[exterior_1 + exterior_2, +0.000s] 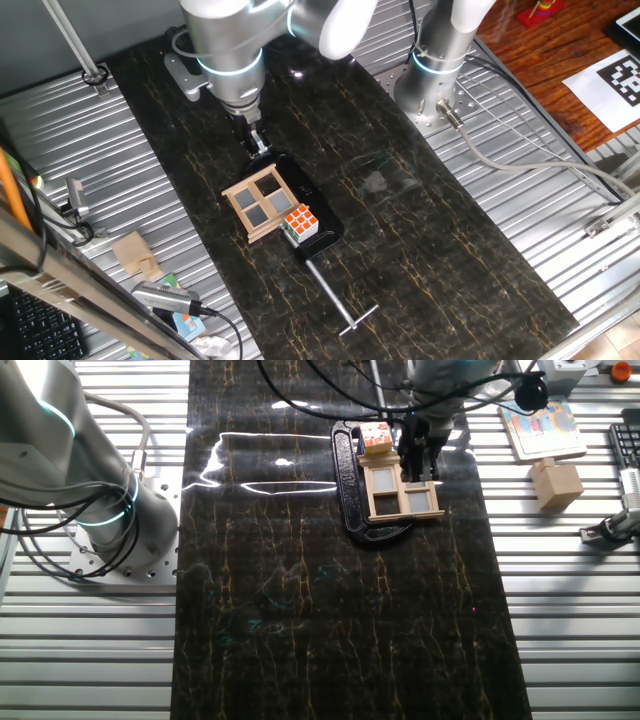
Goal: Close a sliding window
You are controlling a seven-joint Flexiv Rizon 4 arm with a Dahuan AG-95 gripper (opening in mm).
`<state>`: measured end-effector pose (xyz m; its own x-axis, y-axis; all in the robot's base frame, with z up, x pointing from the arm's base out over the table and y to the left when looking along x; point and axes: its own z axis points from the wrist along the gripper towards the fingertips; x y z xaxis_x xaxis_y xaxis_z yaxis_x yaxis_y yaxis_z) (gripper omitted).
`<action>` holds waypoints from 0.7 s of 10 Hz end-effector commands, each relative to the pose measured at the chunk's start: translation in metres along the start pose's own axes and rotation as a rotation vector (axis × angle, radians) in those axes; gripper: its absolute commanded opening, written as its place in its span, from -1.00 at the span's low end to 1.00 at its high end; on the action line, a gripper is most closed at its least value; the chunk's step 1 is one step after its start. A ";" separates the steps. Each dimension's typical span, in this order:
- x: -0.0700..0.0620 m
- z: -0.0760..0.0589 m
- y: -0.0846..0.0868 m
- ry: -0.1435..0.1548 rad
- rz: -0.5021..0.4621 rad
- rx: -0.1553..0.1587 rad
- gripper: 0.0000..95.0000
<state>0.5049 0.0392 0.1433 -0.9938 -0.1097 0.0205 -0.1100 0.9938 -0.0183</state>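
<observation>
The sliding window (pixel 262 205) is a small light-wood frame with four grey panes. It lies on a black C-clamp in the middle of the dark table. It also shows in the other fixed view (pixel 403 491). My gripper (pixel 259 143) points down at the window's far edge, its tips well above the frame and not touching it. In the other fixed view the gripper (pixel 420 468) overlaps the frame's upper right part. The fingers look close together with nothing between them.
A multicoloured puzzle cube (pixel 300 224) sits on the C-clamp beside the window and also shows in the other fixed view (pixel 375 435). A metal T-handle (pixel 338 298) sticks out from the C-clamp towards the front. A second arm's base (pixel 432 75) stands at the back right. Wood blocks (pixel 556 482) lie off the mat.
</observation>
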 end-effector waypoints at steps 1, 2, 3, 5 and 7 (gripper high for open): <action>-0.001 0.001 0.000 0.010 -0.023 -0.007 -1.00; -0.001 0.001 0.000 0.015 -0.058 -0.011 -1.00; -0.001 0.001 0.000 0.027 -0.092 -0.013 -1.00; -0.001 0.001 0.000 0.034 -0.119 -0.015 -1.00; -0.001 0.001 0.000 0.029 -0.136 -0.025 -1.00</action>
<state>0.5060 0.0394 0.1423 -0.9697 -0.2390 0.0504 -0.2388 0.9710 0.0101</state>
